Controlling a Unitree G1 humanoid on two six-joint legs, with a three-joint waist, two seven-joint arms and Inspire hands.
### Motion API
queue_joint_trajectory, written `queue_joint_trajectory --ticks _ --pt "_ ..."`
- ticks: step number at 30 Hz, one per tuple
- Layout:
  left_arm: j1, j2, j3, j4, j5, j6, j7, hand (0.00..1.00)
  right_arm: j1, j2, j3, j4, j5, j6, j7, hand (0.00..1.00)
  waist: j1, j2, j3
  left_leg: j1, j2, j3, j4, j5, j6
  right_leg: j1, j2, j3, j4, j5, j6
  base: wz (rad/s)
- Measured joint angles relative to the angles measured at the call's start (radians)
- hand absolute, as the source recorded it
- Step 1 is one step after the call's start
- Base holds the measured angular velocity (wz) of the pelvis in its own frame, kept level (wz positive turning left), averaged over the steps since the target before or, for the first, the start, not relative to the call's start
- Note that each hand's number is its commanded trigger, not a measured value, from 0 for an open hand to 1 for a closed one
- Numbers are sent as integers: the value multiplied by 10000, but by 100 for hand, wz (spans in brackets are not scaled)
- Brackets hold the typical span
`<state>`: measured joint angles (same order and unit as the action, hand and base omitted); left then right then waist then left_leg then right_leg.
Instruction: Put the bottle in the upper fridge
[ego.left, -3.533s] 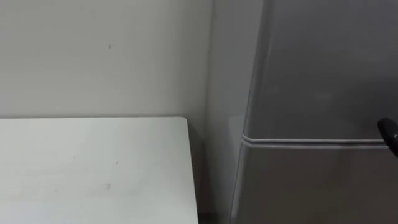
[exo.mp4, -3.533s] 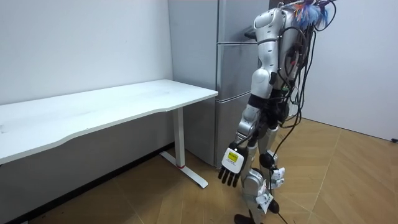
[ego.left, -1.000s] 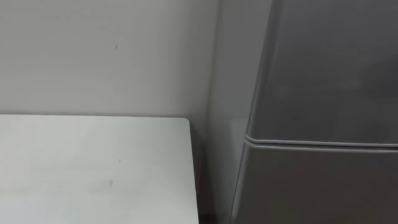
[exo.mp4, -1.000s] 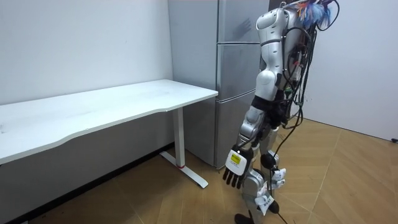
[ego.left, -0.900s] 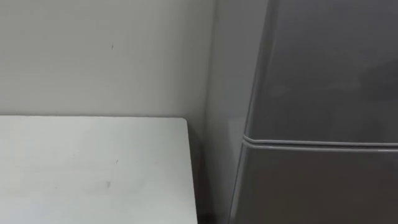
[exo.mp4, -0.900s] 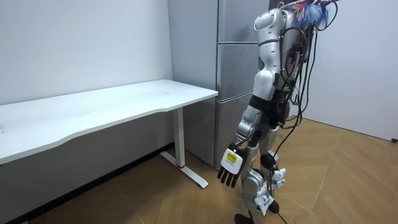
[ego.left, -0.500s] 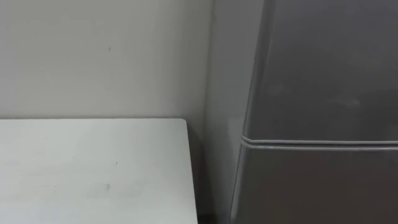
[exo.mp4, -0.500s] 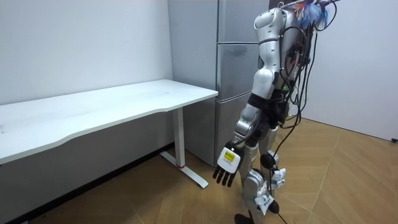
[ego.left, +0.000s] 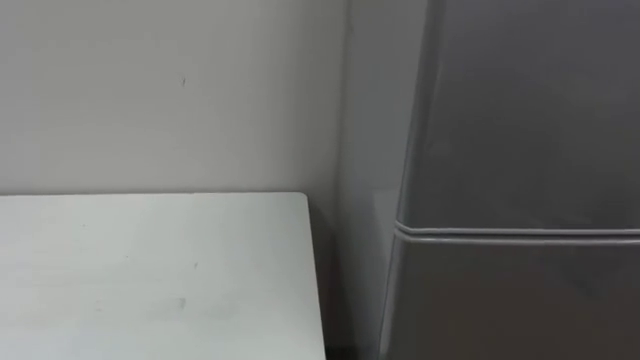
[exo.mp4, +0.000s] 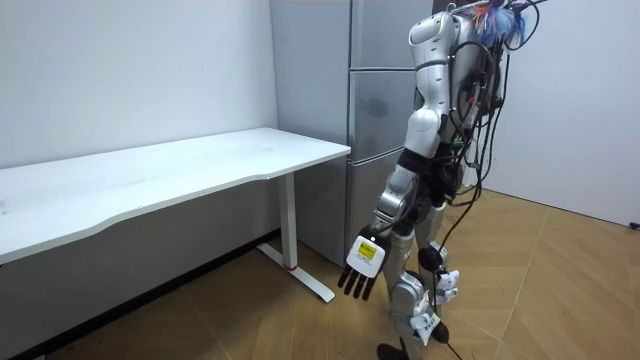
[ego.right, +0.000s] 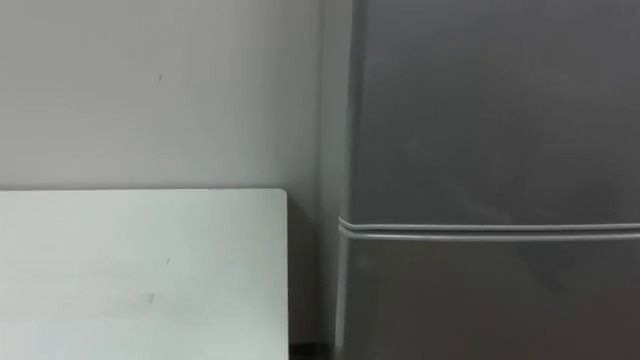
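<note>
fridge (exo.mp4: 378, 110) seen shut, left hand (exo.mp4: 362, 264) hung loose-fingered and empty off the table's (ego.left: 150, 270) right edge — bottle can't be located, so the upper door (ego.left: 530, 110) likely needs pulling open first.

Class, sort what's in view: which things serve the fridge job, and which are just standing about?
For the job: tall grey metal fridge, doors shut; left hand, open, hanging empty.
Standing about: long white table beside the fridge.

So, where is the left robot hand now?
In the room view the left robot hand hangs low and open at the robot's side, before the fridge, to the room view's right of the table.
</note>
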<state>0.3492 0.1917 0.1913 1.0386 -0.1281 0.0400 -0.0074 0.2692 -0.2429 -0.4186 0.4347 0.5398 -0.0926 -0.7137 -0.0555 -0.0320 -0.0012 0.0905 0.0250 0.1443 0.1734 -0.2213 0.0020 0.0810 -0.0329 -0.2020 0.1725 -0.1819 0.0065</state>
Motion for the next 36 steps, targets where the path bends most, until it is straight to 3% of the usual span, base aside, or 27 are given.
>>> queue_joint_trajectory --ticks 6,13,23,25,36 --pt "57 -157 -39 4 2 -53 -3 0 206 341 1089 1504 -577 -31 429 0 73 147 14 198 -11 97 -48 -1 0 77 -5 78 -12 -26 13 -5" --pt "24 -282 -389 123 12 -188 -18 0 42 460 2041 3868 -1484 -34 1291 0 142 262 26 250 -3 170 -85 -4 -3 76 12 124 -14 -53 22 -1" --pt "2 -272 -618 112 20 -183 -128 0 123 516 2993 4891 -3128 -11 2712 0 226 322 15 248 -7 176 -59 -4 -3 95 2 110 -8 -51 21 0" --pt "-103 -271 -678 112 18 -196 -266 0 151 520 3266 5074 -3192 -4 3177 0 366 312 19 241 -6 176 -57 -4 -3 94 -3 91 -17 -53 21 0" --pt "-551 -228 -1220 137 153 -203 -407 0 -43 607 4511 5146 -3938 90 5056 0 408 394 28 -112 -6 91 83 -4 -2 -136 -20 -34 5 -48 9 3"
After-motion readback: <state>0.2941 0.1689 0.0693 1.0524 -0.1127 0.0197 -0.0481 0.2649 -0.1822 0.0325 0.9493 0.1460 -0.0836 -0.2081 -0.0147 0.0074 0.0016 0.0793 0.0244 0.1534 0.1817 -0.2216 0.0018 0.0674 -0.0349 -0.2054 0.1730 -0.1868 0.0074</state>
